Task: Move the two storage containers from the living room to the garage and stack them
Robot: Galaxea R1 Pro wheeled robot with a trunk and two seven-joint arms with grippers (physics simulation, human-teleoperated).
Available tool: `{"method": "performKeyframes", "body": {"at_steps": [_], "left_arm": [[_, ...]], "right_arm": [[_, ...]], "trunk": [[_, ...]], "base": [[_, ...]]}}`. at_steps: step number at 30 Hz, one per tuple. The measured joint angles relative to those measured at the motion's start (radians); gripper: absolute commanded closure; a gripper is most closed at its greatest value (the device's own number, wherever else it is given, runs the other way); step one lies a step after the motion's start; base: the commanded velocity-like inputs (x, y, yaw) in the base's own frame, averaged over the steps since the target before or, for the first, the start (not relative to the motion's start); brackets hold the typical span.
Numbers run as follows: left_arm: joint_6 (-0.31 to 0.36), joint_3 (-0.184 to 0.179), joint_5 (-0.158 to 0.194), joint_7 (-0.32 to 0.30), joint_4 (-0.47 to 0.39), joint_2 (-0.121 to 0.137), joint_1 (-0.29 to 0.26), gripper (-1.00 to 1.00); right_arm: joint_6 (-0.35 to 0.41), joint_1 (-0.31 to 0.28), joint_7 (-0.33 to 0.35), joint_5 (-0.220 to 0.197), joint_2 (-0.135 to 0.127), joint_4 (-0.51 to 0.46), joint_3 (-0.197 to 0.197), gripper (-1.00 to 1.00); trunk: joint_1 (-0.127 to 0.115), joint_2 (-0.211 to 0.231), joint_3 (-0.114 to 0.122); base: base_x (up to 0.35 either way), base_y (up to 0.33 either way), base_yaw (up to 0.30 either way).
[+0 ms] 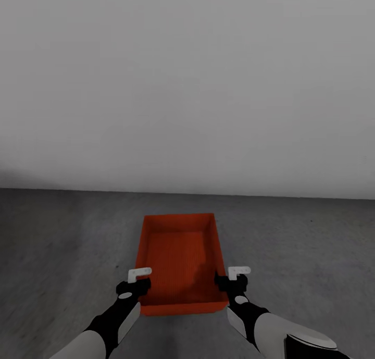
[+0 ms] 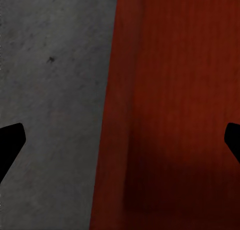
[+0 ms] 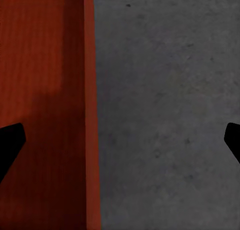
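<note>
One orange-red storage container (image 1: 179, 255) stands open-topped and empty on the garage's dark grey concrete floor (image 1: 62, 244), its long side pointing away from me. My left gripper (image 1: 138, 286) is at its near left wall, open. In the left wrist view the left gripper (image 2: 120, 140) straddles that wall, with the container (image 2: 175, 89) inside one finger and the floor (image 2: 50, 89) outside the other. My right gripper (image 1: 229, 282) is at the near right wall, also open. The right gripper (image 3: 120, 140) spans the right wall of the container (image 3: 40, 64) and the floor (image 3: 165, 115).
A plain white-grey wall (image 1: 187, 88) rises just behind the container and meets the floor along a straight line. Bare concrete stretches to both sides of the bin.
</note>
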Motion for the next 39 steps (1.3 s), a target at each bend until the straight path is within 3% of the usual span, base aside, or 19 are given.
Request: {"method": "performKeyframes", "body": {"at_steps": [8, 39], "left_arm": [[0.000, 0.001, 0.000, 0.001, 0.001, 0.000, 0.000, -1.00], [-0.001, 0.001, 0.002, 0.002, -0.001, -0.001, 0.000, -1.00]], "right_arm": [[0.001, 0.000, -0.001, -0.001, 0.000, 0.000, -0.001, -1.00], [0.002, 0.000, -0.006, -0.001, 0.000, 0.000, -0.002, -1.00]], "trunk": [[0.000, 0.000, 0.000], [-0.119, 0.217, 0.097]], "base": [[0.000, 0.000, 0.000], [0.000, 0.000, 0.000]]}}
